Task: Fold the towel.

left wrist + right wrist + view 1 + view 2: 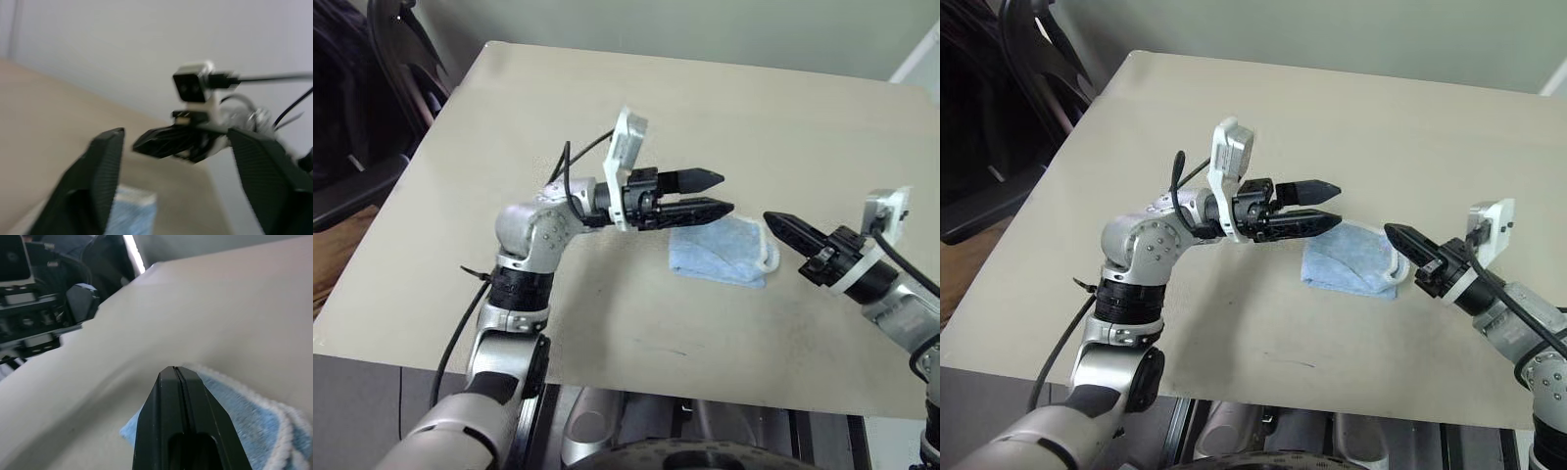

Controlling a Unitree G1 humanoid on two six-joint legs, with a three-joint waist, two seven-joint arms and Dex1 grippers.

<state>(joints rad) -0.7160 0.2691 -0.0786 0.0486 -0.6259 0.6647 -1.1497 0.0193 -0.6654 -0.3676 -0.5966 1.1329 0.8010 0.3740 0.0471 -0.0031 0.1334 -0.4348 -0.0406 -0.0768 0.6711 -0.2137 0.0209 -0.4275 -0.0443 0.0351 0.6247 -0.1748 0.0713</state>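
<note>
— Where is the towel (722,251) right now?

— On the beige table (607,127), lying as a small folded bundle between the two arms, a little toward the robot's right. Nothing holds it. Its whitish edging bunches at the end facing the right gripper (771,220).

— And the claws?

— The left gripper (720,194) hangs above the table, pointing across toward the right side, its two black fingers apart with nothing between them. Its tips sit over the towel's far-left edge — raised, not touching as far as I can judge. The right gripper has its fingers pressed together, empty, pointing at the towel's white-edged end from just beside it.

— Which way does the bundle run?

— Its longer side runs roughly left to right, so each gripper faces one short end. The right one looks lower and closer to the cloth; the left is higher.

— So how far along is the fold?

— My guess: mostly done, since the cloth is already compact. If another fold is wanted, one short end would have to be carried over toward the other, and the right claw would need to spread first.
</note>
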